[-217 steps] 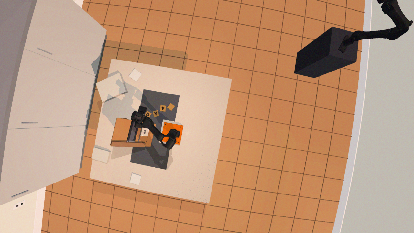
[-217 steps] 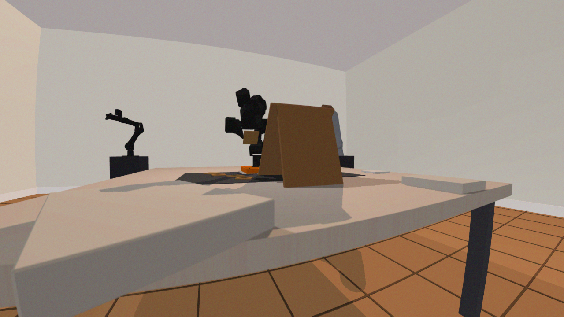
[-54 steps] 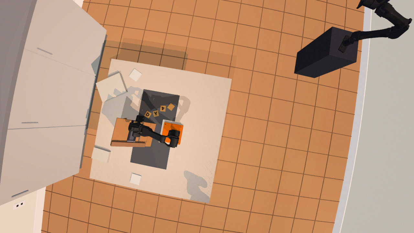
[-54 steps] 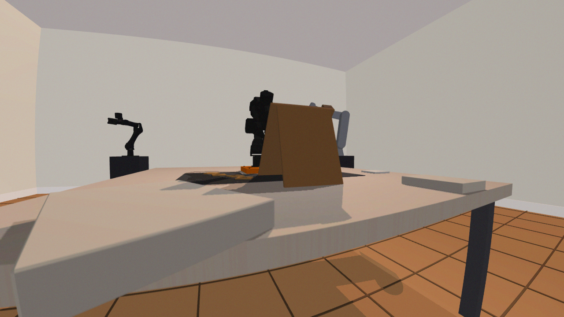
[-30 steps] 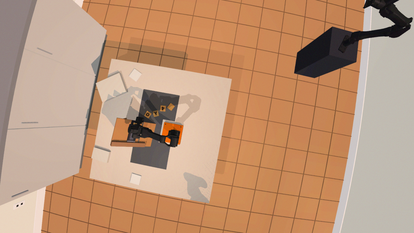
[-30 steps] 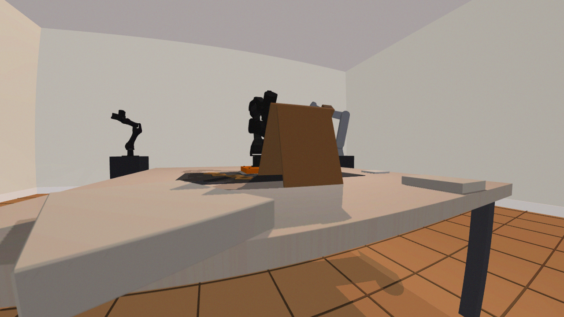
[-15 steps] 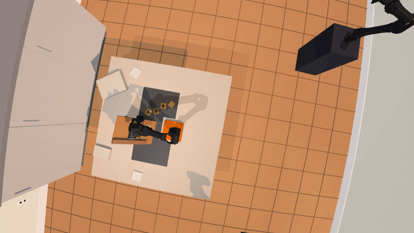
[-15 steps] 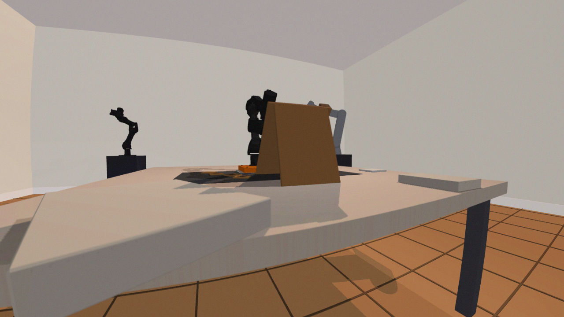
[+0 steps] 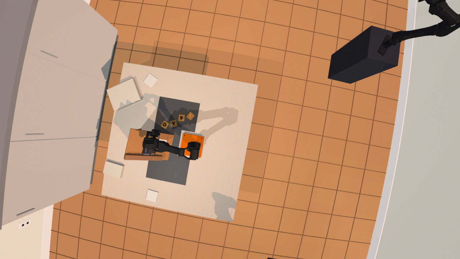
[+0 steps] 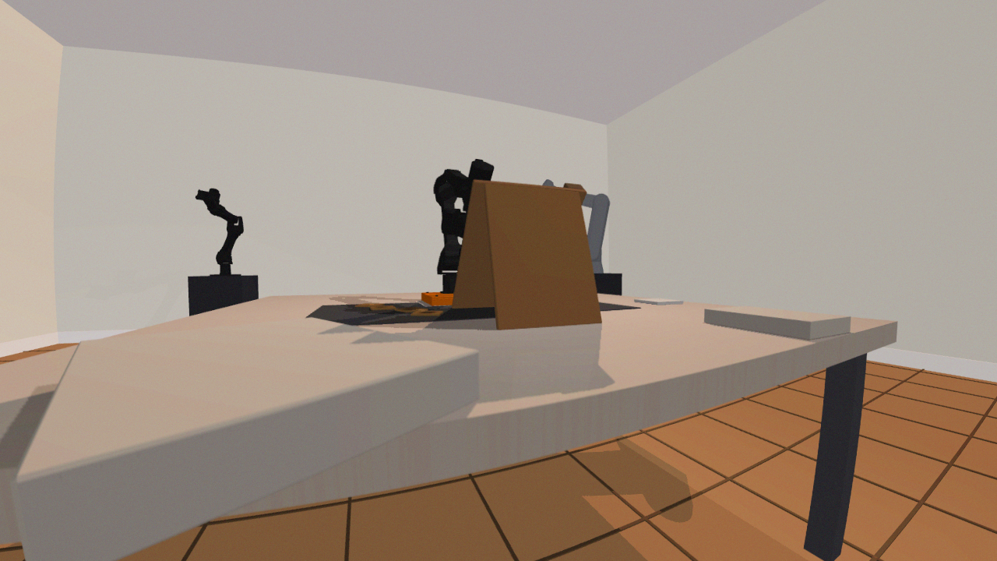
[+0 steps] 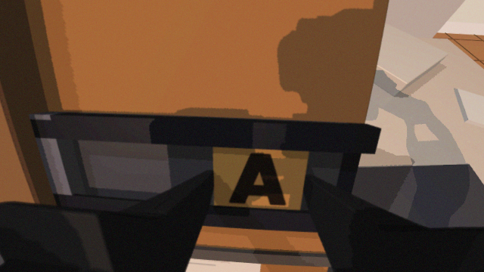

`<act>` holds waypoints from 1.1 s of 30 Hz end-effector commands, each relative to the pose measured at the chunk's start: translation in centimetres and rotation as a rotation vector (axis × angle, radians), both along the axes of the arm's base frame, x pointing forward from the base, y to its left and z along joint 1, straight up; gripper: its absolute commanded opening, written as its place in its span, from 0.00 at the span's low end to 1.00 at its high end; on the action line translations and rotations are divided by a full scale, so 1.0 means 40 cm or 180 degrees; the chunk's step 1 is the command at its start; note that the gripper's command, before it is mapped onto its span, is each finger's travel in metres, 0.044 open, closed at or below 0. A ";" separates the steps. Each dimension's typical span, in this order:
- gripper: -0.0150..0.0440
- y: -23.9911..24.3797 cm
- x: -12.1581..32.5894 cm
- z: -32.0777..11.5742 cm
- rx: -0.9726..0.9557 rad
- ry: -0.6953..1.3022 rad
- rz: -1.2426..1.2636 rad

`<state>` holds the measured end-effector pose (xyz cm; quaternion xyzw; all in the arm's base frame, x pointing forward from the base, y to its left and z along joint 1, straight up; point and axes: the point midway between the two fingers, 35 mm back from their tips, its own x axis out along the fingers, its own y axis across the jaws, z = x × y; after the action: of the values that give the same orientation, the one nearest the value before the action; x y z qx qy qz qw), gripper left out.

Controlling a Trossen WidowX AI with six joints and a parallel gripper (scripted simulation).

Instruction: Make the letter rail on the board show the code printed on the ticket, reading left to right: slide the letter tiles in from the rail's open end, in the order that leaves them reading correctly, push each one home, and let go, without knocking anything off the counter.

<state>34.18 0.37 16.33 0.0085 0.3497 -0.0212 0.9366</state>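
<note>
Inside the rail (image 11: 113, 126), pincer (image 11: 258, 179) grips tile A (image 11: 261, 179)

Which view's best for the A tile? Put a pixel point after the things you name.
Wrist: the A tile (image 11: 259, 179) shows face-on between the fingers, in the rail (image 11: 132, 130), letter readable. Top: the arm (image 9: 171, 148) covers that area, so the tile can't be made out. Exterior: the brown board (image 10: 540, 258) blocks it.

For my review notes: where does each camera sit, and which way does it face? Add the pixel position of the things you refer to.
Top: overhead, facing down at the counter (image 9: 225, 135); arm (image 9: 171, 148) visible.
Exterior: near counter height, facing the board's back (image 10: 544, 258); arm partly hidden.
Wrist: on the arm, facing tile A (image 11: 259, 179); hand's fingers visible.
Top and exterior share the orange block (image 9: 189, 140) (image 10: 437, 299).
</note>
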 end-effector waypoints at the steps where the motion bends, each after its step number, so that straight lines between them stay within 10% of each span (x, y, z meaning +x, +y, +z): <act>1: 0.25 0.005 0.002 0.002 0.0004 -0.0011 -0.0017; 33: 0.25 0.049 0.005 0.004 0.0011 -0.0012 -0.0017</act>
<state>34.36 2.21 16.45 0.0096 0.3479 -0.0208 0.9373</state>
